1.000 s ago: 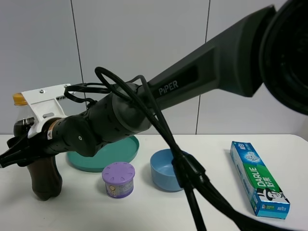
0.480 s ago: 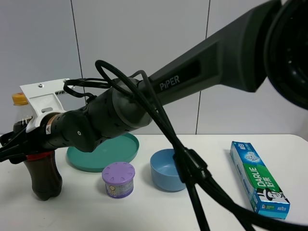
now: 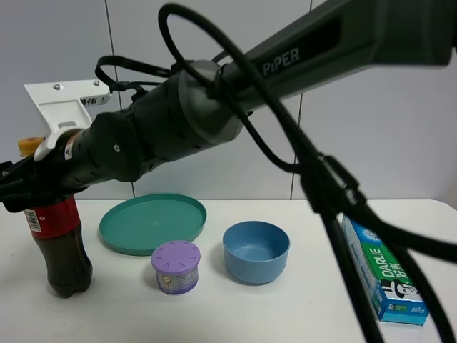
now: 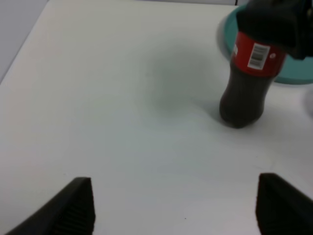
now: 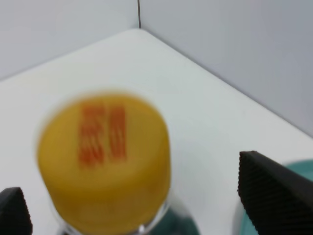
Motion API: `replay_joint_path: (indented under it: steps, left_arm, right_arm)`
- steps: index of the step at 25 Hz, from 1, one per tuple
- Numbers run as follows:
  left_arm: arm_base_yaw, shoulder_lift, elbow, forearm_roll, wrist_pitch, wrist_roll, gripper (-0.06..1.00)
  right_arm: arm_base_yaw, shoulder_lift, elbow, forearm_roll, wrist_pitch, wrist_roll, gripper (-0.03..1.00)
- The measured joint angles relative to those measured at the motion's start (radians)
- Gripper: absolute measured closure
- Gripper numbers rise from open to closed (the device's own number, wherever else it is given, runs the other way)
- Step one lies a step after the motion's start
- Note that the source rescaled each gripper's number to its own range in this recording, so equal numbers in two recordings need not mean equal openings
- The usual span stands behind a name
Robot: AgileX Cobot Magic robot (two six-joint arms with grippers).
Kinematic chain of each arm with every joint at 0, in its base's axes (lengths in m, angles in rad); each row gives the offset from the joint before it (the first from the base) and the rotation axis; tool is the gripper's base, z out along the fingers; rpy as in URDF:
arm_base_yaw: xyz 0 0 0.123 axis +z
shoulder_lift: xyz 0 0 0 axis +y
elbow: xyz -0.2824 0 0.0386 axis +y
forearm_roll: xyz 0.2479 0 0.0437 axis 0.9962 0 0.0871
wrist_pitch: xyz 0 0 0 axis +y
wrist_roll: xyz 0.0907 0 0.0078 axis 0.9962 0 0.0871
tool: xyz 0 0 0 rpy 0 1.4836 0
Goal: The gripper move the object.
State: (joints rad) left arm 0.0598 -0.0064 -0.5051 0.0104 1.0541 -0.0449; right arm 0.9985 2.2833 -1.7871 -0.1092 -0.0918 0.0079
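Observation:
The object, a cola bottle [image 3: 61, 246] with a red label and a yellow-orange cap, stands upright on the white table [image 3: 214, 314] at the far left. My right gripper [image 3: 18, 187] reaches across from the right and sits at the bottle's shoulder. In the right wrist view the right gripper [image 5: 139, 196] is open, its dark fingertips [image 5: 271, 191] well apart on either side of the cap [image 5: 105, 156] and not touching it. The left gripper [image 4: 178, 208] hangs open over bare table, with the bottle [image 4: 247, 85] some way ahead of it.
A teal plate [image 3: 152, 223] lies behind a small purple-lidded jar [image 3: 176, 266]. A blue bowl [image 3: 255, 250] sits mid-table and a toothpaste box [image 3: 382, 275] at the right. Black cables [image 3: 343, 207] drape from the right arm across the front right.
The right gripper has opened and let go of the bottle, then risen from the bottle's waist to its shoulder. The bottle stays standing where it was.

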Motion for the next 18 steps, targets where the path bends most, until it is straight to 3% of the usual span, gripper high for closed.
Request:
replay_joint_path:
  steps: [9, 18]
  left_arm:
    - [0.0, 0.0, 0.0, 0.0, 0.0, 0.0, -0.06]
    - [0.0, 0.0, 0.0, 0.0, 0.0, 0.001, -0.06]
  right_arm:
    - [0.0, -0.164, 0.0, 0.001, 0.206, -0.026, 0.37]
    - [0.0, -0.481, 0.0, -0.019, 0.51, -0.178, 0.37]
